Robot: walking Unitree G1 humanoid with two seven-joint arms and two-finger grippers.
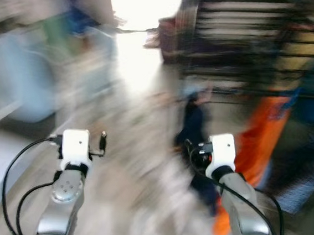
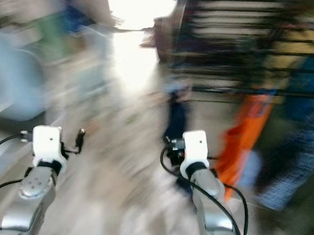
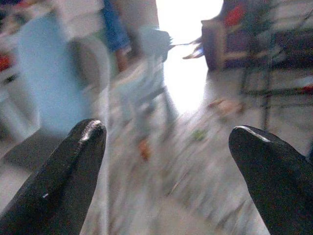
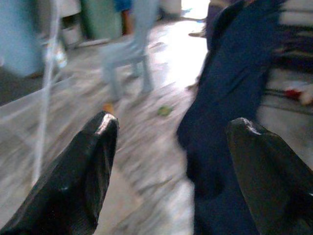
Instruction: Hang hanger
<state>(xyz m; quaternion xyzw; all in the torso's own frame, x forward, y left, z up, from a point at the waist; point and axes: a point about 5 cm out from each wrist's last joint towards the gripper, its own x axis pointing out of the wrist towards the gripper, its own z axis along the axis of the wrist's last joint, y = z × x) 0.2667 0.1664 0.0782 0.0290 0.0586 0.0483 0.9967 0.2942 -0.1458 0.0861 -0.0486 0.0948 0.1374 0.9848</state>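
While the head views blurred, both the left gripper [image 3: 164, 161] and right gripper [image 4: 168, 161] stood open and empty; a navy garment [image 4: 230, 112] hung at right, likely soft, its hanger unseen.

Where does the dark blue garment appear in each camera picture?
Left eye view: dark blue garment, just above the right wrist.
Right eye view: same garment, centre.
Right wrist view: large, between the fingers.
Left wrist view: I cannot make it out.
Shared landmark: bright doorway.
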